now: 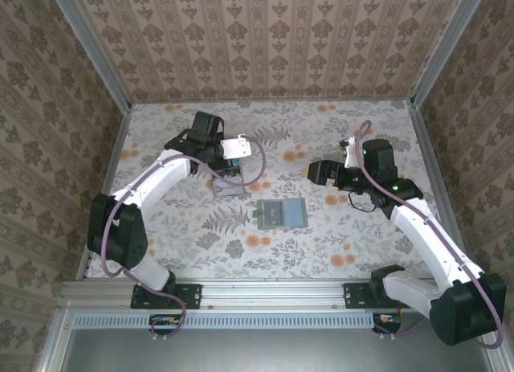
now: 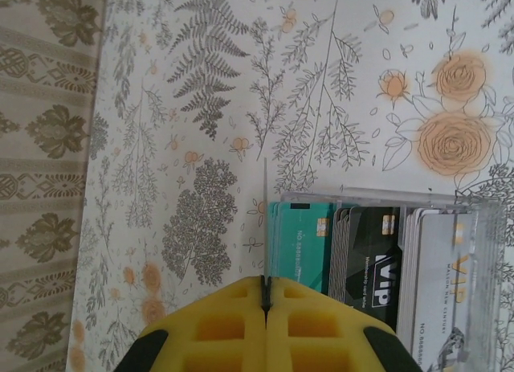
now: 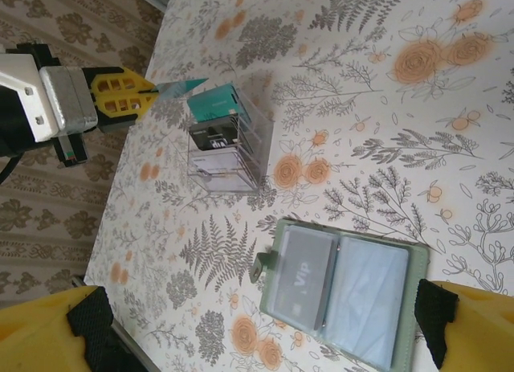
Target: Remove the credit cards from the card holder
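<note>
1. While hanging above the floral surface [image 1: 329,247], clamping the left pincer [image 2: 266,288] shut on a teal credit card [image 2: 266,219], gripped edge-on and upright between the yellow pads [image 2: 217,328].
2. Holding that card at the teal end of a clear box [image 2: 484,251]; touching the box or just clear of it, cannot tell.
3. Standing on edge inside the box, packed side by side: teal cards [image 2: 301,243], then a black VIP card [image 2: 373,259], then pale grey-white cards [image 2: 438,284].
4. Lying open and flat near the middle of the surface, apart from the box: the card holder [image 1: 281,214], greenish border, both inner panels facing up.
5. Sitting in one panel of the holder: a grey VIP card [image 3: 299,271]. Showing blue-grey in the other panel, contents unclear.
6. Hovering near the holder with the right pincer [image 1: 320,171] spread wide, gripping nothing, touching nothing.
7. Framing the holder from either side in the right wrist view: the two yellow fingers [image 3: 48,332], well apart.
</note>
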Controlling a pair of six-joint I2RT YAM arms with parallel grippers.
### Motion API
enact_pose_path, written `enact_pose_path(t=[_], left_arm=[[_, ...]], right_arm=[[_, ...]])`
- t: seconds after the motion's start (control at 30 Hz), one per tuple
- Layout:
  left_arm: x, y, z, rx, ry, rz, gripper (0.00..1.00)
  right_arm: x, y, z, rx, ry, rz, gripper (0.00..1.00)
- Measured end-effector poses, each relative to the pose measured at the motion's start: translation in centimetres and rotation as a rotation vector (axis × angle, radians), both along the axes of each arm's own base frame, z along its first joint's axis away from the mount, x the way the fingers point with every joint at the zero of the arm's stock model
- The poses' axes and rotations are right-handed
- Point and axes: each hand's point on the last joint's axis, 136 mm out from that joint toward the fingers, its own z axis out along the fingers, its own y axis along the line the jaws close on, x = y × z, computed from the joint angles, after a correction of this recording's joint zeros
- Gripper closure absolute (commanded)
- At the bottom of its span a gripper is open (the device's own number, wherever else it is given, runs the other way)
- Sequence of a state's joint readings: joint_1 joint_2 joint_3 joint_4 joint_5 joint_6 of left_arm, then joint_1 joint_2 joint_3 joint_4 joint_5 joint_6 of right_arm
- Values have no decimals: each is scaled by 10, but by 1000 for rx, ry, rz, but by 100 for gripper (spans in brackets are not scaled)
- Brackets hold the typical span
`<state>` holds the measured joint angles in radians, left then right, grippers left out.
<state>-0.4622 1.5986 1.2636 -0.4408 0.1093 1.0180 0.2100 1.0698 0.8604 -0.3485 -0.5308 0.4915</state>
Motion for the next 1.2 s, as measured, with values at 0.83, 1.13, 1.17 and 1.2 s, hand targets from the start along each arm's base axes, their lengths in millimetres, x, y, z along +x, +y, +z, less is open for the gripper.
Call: enact_pose_path(t=[0.83,1.13,1.17,1.2], left_arm=[[7,20,-50,63,66,9,100],[8,21,-60,79,85,7,84],[8,21,-61,80,86,7,84],[8,21,-61,81,86,8,84]], right_arm=[[15,1,-16,4,66,3,0],[16,0,-16,6,66,1,0],[16,0,-16,6,67,1,0],[16,0,-16,6,66,1,0]])
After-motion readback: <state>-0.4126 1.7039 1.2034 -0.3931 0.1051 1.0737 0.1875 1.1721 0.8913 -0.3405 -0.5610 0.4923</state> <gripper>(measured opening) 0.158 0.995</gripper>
